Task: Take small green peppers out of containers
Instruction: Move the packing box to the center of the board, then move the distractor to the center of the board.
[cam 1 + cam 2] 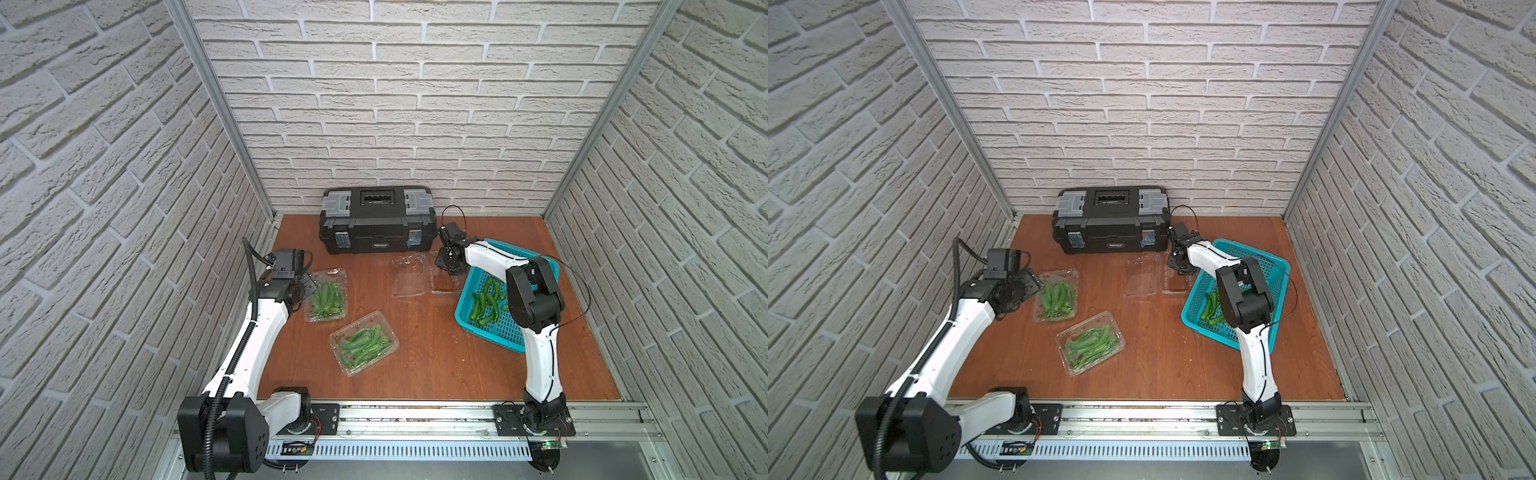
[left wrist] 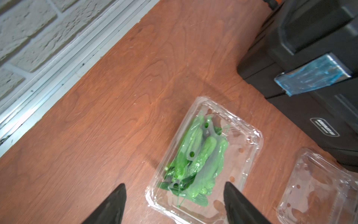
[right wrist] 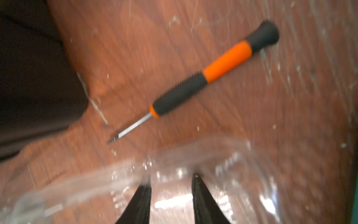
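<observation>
So, we see the left claw (image 2: 174,183) spread wide, gripping nothing, at the edge of a clear box (image 1: 332,275) w/ lid on, full of peppers (image 1: 328,297). The 2nd full box (image 1: 386,334) sits nearer the front of the table (image 1: 436,365). The right claw (image 3: 171,180) is at the empty open box (image 1: 409,276) beside the teal basket (image 1: 494,338), which has a few peppers in it. Its fingers are partway apart, too blurry to tell if they pinch plastic. A screwdriver (image 3: 203,77) lies just past that box.
</observation>
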Tool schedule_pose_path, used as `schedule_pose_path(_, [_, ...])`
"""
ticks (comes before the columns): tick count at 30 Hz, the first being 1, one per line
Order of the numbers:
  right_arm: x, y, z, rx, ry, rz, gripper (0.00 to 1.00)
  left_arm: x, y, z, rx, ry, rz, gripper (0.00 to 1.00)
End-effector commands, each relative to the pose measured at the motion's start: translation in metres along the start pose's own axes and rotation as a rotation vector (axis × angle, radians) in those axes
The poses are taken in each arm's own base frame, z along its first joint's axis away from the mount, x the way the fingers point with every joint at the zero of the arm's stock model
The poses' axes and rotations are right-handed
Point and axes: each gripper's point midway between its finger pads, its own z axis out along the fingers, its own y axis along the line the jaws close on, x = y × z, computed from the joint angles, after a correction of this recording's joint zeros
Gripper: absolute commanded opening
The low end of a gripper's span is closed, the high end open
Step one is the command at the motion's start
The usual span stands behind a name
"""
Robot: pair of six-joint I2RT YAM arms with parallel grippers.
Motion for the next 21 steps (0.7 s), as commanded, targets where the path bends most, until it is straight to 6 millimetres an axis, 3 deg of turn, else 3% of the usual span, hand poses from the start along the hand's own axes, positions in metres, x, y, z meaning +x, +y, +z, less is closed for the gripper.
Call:
schedule_pose_path(1, [-0.020, -0.023, -0.002, 0.095, -0.049, 0.089, 0.37, 0.009, 0.008, 0.000, -0.002, 0.044, -0.037, 0.80])
schedule_pose_path(6, [-0.057, -0.050, -0.002, 0.157, -0.135, 0.184, 0.37, 0.009, 0.003, 0.004, 0.005, 0.070, -0.038, 0.80])
schedule_pose_path(13, [-0.103, -0.060, -0.006, 0.186, -0.238, 0.204, 0.37, 0.010, -0.003, 0.008, 0.009, 0.075, -0.058, 0.81])
schedule_pose_path(15, [-0.110, -0.058, -0.006, 0.174, -0.261, 0.216, 0.37, 0.011, -0.004, 0.007, 0.005, 0.074, -0.057, 0.82])
schedule_pose_path(18, [-0.118, -0.039, -0.011, 0.104, -0.285, 0.206, 0.37, 0.015, -0.005, 0.005, -0.004, 0.075, -0.047, 0.82])
schedule_pose_path(21, [-0.129, -0.016, -0.036, 0.072, -0.374, 0.140, 0.37, 0.018, -0.006, 0.006, -0.015, 0.075, -0.040, 0.83])
